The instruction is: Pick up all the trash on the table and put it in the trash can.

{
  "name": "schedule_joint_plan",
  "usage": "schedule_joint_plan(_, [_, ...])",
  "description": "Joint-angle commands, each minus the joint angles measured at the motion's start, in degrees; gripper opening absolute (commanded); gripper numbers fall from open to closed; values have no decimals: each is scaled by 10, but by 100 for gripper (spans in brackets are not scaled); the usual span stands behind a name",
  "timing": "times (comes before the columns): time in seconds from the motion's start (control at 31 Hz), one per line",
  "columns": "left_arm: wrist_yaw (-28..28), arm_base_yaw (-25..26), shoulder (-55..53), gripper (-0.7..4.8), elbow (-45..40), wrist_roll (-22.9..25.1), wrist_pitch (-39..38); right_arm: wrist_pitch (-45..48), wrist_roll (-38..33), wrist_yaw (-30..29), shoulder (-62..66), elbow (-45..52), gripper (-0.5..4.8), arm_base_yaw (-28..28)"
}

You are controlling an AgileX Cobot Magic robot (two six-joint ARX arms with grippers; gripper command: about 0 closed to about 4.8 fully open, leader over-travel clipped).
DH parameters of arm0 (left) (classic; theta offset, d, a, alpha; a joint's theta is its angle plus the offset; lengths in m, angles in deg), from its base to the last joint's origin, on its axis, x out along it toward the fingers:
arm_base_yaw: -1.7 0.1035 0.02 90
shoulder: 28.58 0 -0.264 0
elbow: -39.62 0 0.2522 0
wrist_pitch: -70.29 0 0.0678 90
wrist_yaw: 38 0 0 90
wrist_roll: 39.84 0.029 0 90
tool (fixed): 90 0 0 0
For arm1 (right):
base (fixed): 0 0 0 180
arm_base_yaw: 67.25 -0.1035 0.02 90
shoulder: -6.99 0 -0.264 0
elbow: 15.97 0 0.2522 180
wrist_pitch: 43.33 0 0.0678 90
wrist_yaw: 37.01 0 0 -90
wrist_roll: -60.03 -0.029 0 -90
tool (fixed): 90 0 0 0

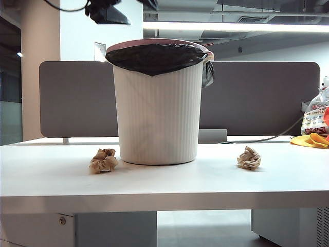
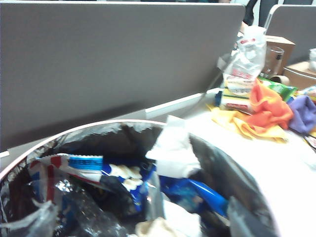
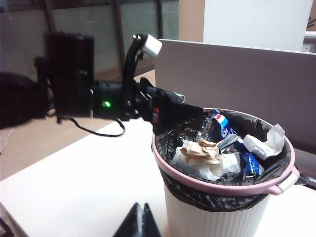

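- Plainly, one crumpled tan-brown paper ball (image 3: 200,150) lies inside the tall white ribbed plastic trash can (image 1: 157,118), on top of wrappers and tissue.
- Left gripper (image 3: 173,111) hangs at the can's pinkish rim. Its jaws are parted, and a careless exit could snag the black bag liner (image 3: 217,197) or tip the can.
- Right gripper (image 3: 140,219) hovers beside the can, tips pressed together and empty. Swinging toward either ball risks clipping the can wall.
- Two wrinkled paper balls remain on the wide white table (image 1: 164,185): the left ball (image 1: 103,160) just beside the can, the right ball (image 1: 249,158) farther off.
- White printed plastic bag (image 1: 314,118) and yellow-orange cloth (image 1: 311,140) sit far right, easily mistaken for trash.
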Motion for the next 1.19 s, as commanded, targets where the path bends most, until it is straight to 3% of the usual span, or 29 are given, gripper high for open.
schedule_joint_plan(0.03, [54,0,46,479,25,-2,-47,-26,24,1,-6,-2,-5,0])
schedule_joint_plan(0.1, [80,0,77,479,38,-2,-96,-49,24,1,-8,-2,-5,0])
schedule_joint_plan(0.26, [86,0,149,479,60,-2,-211,-92,23,-3,-11,-2,-5,0])
schedule_joint_plan(0.36, [86,0,186,479,60,-2,-288,-104,22,-53,-15,-2,-5,-2])
schedule_joint_plan(0.45, [85,0,210,479,59,-1,-406,-111,21,-105,-17,-1,-5,-2])
schedule_joint_plan(0.55, [73,0,214,479,55,21,-545,-120,21,-104,-14,7,-5,-2])
schedule_joint_plan(0.65, [54,0,215,479,14,46,-606,-119,21,-102,-11,29,-5,-1])
schedule_joint_plan(0.77, [52,0,216,479,-89,47,-568,-107,17,-109,-12,73,-5,-3])
schedule_joint_plan(0.9, [35,0,216,479,-222,14,-427,-87,0,-115,-13,110,-5,-16])
schedule_joint_plan(1.1, [-86,0,204,479,-377,-4,-185,-72,-9,-115,-15,122,-5,-16])
schedule_joint_plan(1.19, [-135,0,174,479,-409,-36,-92,-70,-9,-114,-15,122,-5,-15])
